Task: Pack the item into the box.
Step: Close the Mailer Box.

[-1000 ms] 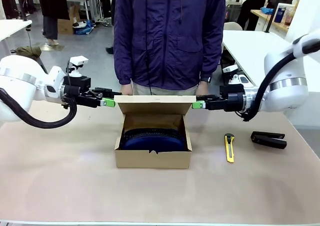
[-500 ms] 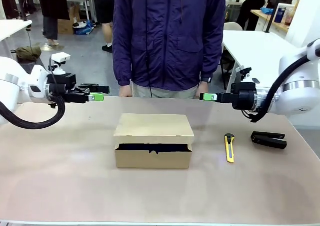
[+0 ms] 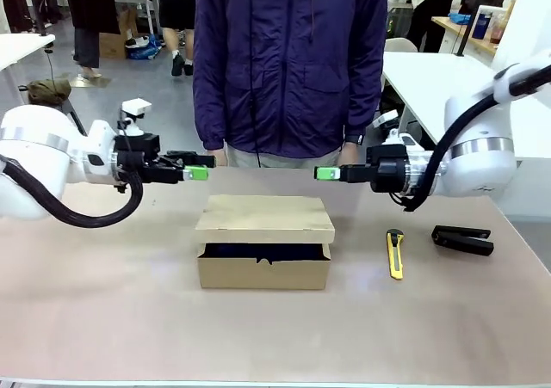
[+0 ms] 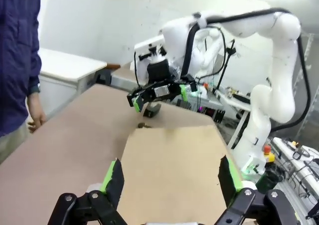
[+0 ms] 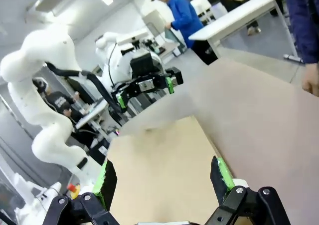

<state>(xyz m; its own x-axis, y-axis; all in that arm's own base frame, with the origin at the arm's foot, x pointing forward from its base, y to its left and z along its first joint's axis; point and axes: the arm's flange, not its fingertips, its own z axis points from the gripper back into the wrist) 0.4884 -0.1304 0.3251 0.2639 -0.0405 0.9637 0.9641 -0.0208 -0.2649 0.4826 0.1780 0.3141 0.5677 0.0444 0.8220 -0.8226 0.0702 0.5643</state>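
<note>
Box (image 3: 264, 218) lid down, pouch (image 3: 258, 252) prob. inside; L gripper (image 3: 200, 171), R gripper (image 3: 324, 174) spread, empty.

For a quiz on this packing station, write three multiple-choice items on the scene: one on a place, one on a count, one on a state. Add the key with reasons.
1. Where does the yellow-handled utility knife lie, relative to the brown cardboard box?
A. on top of it
B. on the table, between it and the black stapler
C. inside it

2. How many loose tools lie on the table to the right of the box?
A. one
B. three
C. two

3. How does the box's flap lid stand?
A. folded down over the box
B. upright
C. torn off, flat on the table

Key:
1 B: the knife lies on the tabletop, with the box on one side and the stapler on the other.
2 C: only the knife and the stapler lie there.
3 A: the lid lies flat on top, leaving a narrow dark gap along the front.
</note>
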